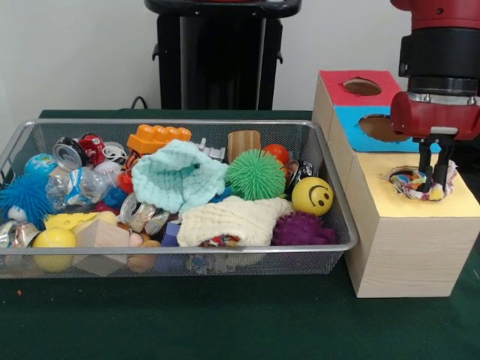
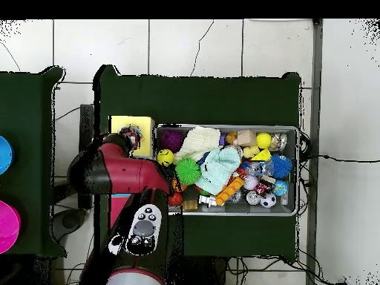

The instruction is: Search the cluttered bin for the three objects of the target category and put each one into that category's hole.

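My jaws (image 1: 436, 171) grip a patterned cloth (image 1: 415, 184) that sits between them in the hole (image 1: 405, 173) of the box's yellow section (image 1: 420, 208).

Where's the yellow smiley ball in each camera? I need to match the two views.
Front view: the yellow smiley ball lies at the wire bin's right end, beside the green spiky ball.
Overhead view: the yellow smiley ball is at the bin's left end, near the yellow box section.
Shared landmark: the green spiky ball next to it.
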Motion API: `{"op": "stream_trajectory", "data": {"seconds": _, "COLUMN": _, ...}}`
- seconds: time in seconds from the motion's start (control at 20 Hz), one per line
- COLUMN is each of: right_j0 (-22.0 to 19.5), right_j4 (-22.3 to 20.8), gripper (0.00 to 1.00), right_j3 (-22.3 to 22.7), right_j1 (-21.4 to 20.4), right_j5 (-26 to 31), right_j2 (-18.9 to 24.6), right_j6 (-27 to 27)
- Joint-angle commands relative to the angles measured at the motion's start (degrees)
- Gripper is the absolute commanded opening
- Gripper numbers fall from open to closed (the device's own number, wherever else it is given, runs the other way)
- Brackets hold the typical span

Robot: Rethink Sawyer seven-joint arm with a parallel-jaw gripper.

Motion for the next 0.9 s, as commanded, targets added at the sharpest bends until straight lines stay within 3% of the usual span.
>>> {"op": "stream_trajectory", "data": {"seconds": 0.05, "right_j0": 1.7, "right_j4": 6.1, "gripper": 0.00, "right_j3": -2.0, "right_j1": 10.0, "right_j5": 9.3, "right_j2": -7.7, "right_j6": 16.8}}
{"op": "stream_trajectory", "data": {"seconds": 0.35, "right_j0": 4.8, "right_j4": 10.3, "gripper": 0.00, "right_j3": -4.3, "right_j1": 13.3, "right_j5": 19.8, "right_j2": -12.8, "right_j6": 20.2}}
{"op": "stream_trajectory", "data": {"seconds": 0.7, "right_j0": 4.5, "right_j4": 11.5, "gripper": 0.00, "right_j3": -5.6, "right_j1": 15.1, "right_j5": 32.7, "right_j2": -13.1, "right_j6": 24.1}}
{"op": "stream_trajectory", "data": {"seconds": 0.9, "right_j0": 2.7, "right_j4": 11.0, "gripper": 0.00, "right_j3": -6.3, "right_j1": 16.0, "right_j5": 33.7, "right_j2": -10.8, "right_j6": 22.7}}
